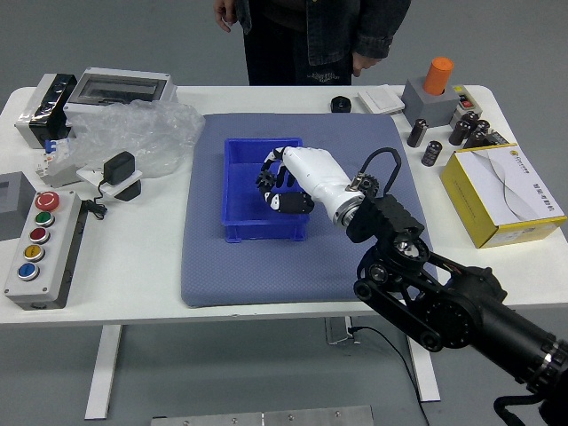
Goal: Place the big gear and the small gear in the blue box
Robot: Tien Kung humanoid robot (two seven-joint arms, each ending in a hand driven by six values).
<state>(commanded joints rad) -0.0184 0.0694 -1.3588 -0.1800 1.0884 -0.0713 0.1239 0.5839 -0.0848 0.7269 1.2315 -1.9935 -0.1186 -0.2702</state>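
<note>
"State the finish of the right arm (444,306)."

"It was glossy black, built from rounded housings, with small pale spots on the joint covers (386,273)."

"Cabling?"

"One black cable (382,149) formed an exposed loop near the wrist. A second black cable (497,408) curved out beside the forearm."

"And the right hand (312,173)?"

"It carried a smooth white shell with a rounded back and black parts beneath. A metallic grey band (347,207) ringed its base."

"Attire of the person?"

"Noted: a dark denim-like jacket (382,22) with long sleeves, a dark top (282,12) under it, and black trousers (288,64)."
</note>
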